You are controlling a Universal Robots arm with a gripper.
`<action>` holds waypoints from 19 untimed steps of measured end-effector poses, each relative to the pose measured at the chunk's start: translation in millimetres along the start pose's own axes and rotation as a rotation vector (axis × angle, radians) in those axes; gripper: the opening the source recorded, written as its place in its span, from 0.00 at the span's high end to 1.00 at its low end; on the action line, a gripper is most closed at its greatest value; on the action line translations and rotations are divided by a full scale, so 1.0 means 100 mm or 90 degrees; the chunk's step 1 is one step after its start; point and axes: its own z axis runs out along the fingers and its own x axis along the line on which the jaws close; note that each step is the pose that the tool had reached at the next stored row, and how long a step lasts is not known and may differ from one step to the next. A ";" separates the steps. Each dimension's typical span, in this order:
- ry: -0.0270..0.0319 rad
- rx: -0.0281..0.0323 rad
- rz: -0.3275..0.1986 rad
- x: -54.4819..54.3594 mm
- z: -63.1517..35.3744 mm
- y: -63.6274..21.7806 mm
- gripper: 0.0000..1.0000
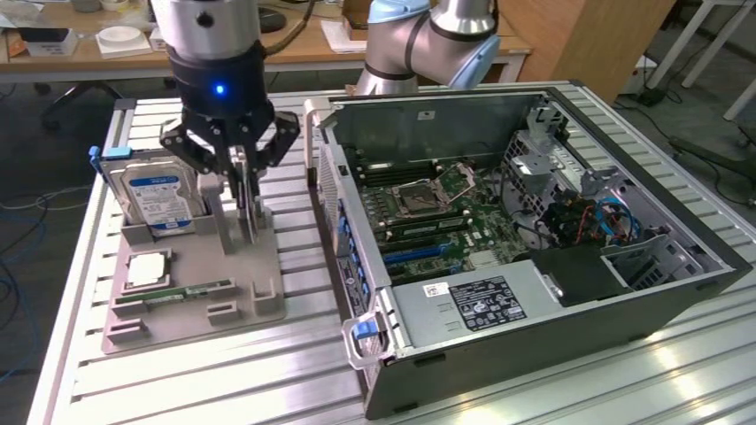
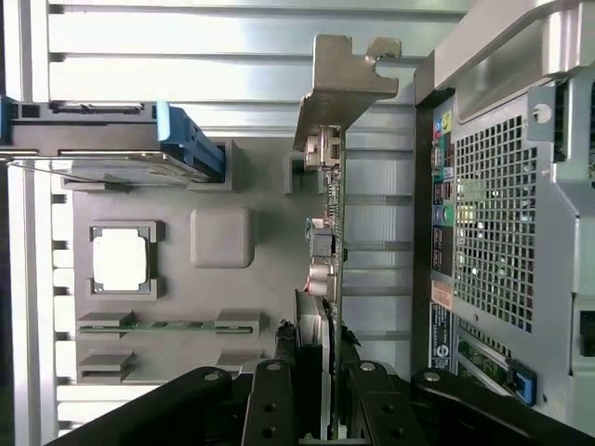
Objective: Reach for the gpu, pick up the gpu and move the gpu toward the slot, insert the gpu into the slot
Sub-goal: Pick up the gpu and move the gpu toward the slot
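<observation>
The gpu (image 1: 251, 228) is a thin black card standing on edge in the grey holder (image 1: 236, 305) at the exterior view's left. My gripper (image 1: 243, 199) hangs straight down over it, with a finger on each side of the card, shut on it. In the wrist view the gpu (image 2: 327, 232) shows edge-on, its silver bracket (image 2: 344, 74) at the far end, and my gripper (image 2: 318, 367) clamps the near end. The card's lower edge still seems to sit in the holder. The blue slot (image 1: 413, 255) lies on the motherboard inside the open computer case (image 1: 661, 292).
The holder also carries a silver hard drive (image 1: 159, 197) with a blue label, a square processor (image 1: 148, 268) and a green memory stick (image 1: 177, 292). The case's rear wall (image 2: 502, 214) stands close beside the card. The slatted aluminium table (image 1: 212, 381) surrounds both.
</observation>
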 end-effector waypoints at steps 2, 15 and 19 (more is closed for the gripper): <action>0.0000 0.0000 0.000 0.00 -0.092 0.003 0.73; 0.0000 0.0000 0.000 -0.01 -0.684 0.025 0.73; 0.0001 -0.0002 0.000 -0.01 -0.850 0.031 0.73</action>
